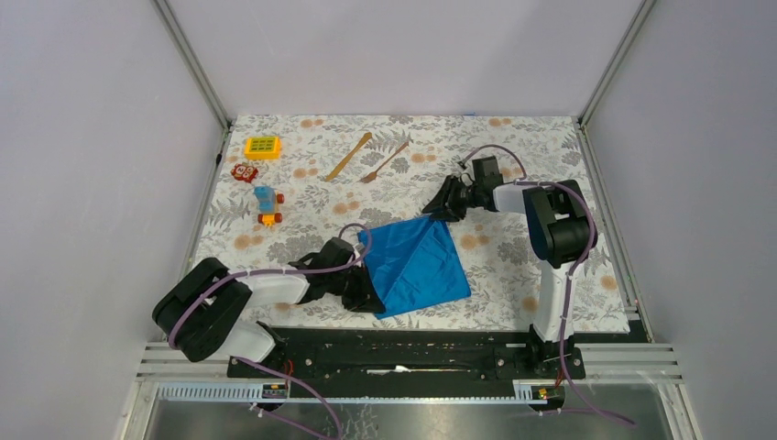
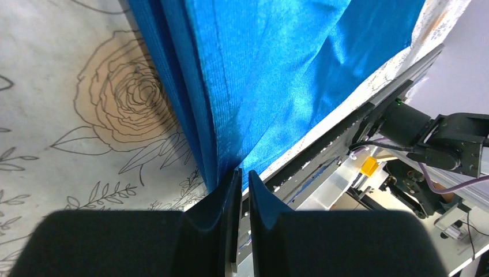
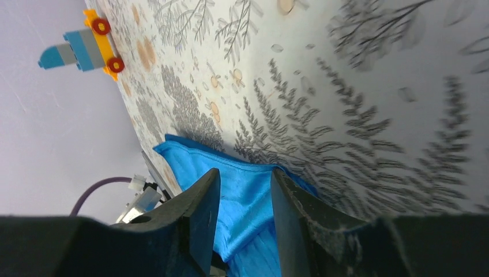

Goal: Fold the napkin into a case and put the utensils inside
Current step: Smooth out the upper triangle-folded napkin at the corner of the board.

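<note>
The royal-blue napkin (image 1: 421,266) lies partly folded on the flowered table cover, near the front middle. My left gripper (image 1: 365,275) is at its left edge. In the left wrist view the jaws (image 2: 243,173) are nearly shut, and taut folds of the napkin (image 2: 277,57) run down to the fingertips. My right gripper (image 1: 438,209) is at the napkin's far right corner. It is open, with the cloth corner (image 3: 242,196) lying between its fingers (image 3: 245,173). The wooden knife-like stick (image 1: 349,156) and the fork (image 1: 385,161) lie side by side at the back middle, away from both grippers.
A yellow toy block (image 1: 263,147), a small red toy (image 1: 244,171) and a blue-orange toy car (image 1: 267,204) sit at the back left. The car also shows in the right wrist view (image 3: 86,46). Frame posts stand at the back corners. The black base rail (image 1: 403,348) runs along the front edge.
</note>
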`<state>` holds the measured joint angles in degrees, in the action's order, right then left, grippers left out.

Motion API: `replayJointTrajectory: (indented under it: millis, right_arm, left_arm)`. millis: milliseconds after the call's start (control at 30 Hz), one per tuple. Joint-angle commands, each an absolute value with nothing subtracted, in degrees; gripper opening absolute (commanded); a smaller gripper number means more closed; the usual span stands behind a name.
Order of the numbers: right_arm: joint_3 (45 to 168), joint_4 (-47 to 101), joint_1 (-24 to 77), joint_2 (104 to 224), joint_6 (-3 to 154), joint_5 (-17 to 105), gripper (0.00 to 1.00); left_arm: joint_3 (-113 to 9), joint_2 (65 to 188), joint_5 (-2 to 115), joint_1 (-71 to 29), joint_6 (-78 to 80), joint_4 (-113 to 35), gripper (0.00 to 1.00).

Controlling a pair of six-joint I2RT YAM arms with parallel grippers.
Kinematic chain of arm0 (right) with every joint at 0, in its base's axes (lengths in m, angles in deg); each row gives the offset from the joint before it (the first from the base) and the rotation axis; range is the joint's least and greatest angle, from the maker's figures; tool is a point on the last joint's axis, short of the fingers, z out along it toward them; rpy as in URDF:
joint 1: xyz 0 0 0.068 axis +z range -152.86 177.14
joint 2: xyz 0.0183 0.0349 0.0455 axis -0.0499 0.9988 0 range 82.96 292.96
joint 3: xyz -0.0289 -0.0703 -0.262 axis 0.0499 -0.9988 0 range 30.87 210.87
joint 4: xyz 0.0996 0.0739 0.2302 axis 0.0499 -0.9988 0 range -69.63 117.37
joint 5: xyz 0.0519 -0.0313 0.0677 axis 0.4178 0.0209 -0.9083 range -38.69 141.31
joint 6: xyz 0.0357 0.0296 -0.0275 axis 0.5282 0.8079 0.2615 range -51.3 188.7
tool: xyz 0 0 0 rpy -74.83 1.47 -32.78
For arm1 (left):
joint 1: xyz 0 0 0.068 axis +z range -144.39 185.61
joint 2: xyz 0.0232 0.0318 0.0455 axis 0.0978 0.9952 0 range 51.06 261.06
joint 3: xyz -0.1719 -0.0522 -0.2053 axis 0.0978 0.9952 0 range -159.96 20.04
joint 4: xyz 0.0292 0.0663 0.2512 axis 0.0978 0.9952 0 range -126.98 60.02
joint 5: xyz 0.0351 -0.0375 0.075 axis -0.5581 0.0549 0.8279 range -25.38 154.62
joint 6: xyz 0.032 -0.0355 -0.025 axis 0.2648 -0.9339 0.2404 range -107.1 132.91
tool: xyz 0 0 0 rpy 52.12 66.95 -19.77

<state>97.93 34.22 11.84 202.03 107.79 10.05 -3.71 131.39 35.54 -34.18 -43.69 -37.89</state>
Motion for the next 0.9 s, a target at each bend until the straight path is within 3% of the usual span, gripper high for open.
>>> replayJointTrajectory:
  millis: [0,200,400,500,867]
  right_arm:
    - [97.8,35.1,9.6,201.9,104.6,10.8,0.47]
    - [104.7,21.5,9.6,198.8,96.9,15.7,0.52]
    - [103.4,13.2,9.7,189.4,93.9,20.5,0.60]
    - [98.7,11.5,10.1,184.2,93.3,20.8,0.63]
    - [73.4,16.5,15.8,167.2,98.4,15.5,0.58]
  left_arm:
    - [1.1,132.9,39.3,-34.4,-43.6,-40.5,0.15]
    - [-0.8,130.1,39.6,-34.4,-42.6,-37.4,0.16]
    - [-8.0,125.4,38.0,-34.4,-41.7,-30.1,0.29]
    - [-12.1,123.9,36.8,-34.4,-41.5,-27.8,0.36]
    - [-18.4,127.1,35.8,-28.2,-37.4,-26.5,0.36]
